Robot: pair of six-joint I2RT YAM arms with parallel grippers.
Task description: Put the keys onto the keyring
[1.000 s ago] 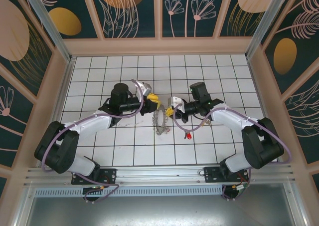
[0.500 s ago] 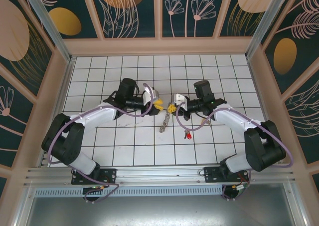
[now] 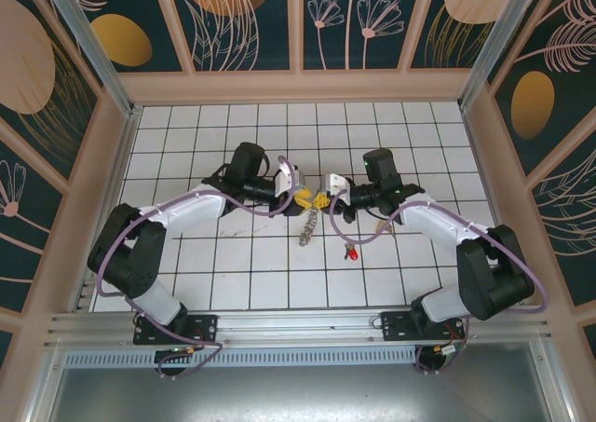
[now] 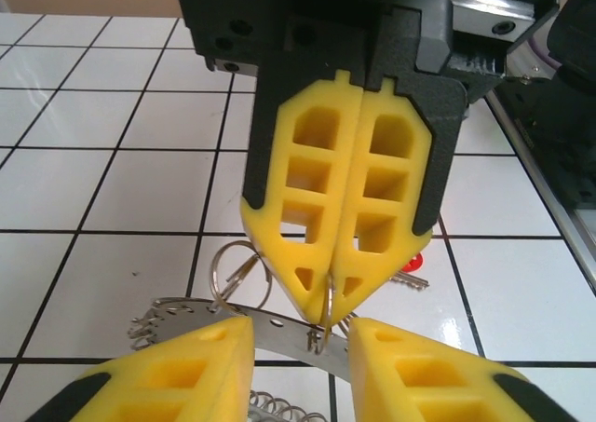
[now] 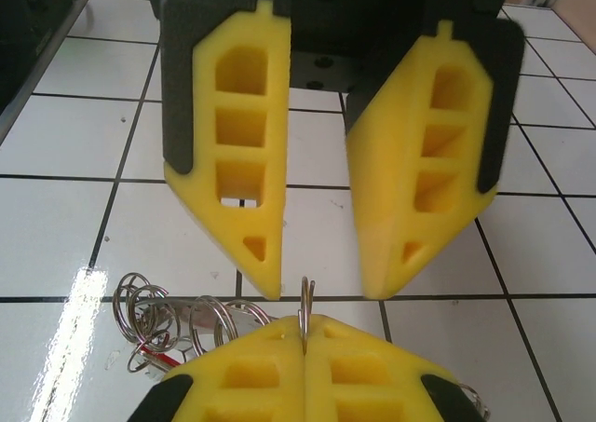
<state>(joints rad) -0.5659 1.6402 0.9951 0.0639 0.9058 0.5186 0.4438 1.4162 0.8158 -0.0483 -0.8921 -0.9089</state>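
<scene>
The keyring [image 3: 308,226] hangs edge-on between the two grippers, above the tiles. My right gripper [image 3: 322,201] is shut on one small metal loop [image 5: 305,301] of its rim. In the left wrist view the flat ring plate [image 4: 270,333] runs under the right gripper [image 4: 328,308]. My left gripper [image 3: 304,198] is open, its yellow fingers [image 5: 244,208] on either side of that loop without touching it. One red-headed key [image 3: 352,252] lies on the floor beyond the ring [image 4: 411,267]. A bit of red [image 5: 154,359] shows among the loops.
White tiled floor [image 3: 233,273] with wooden walls on three sides. Both arms reach inward to the middle of the floor, and purple cables trail along them. Open tiles lie in front of and behind the grippers.
The left gripper has moved right and slightly down, up to the right gripper's tips. The keyring has turned from face-on to edge-on. The right gripper has stayed shut on the loop.
</scene>
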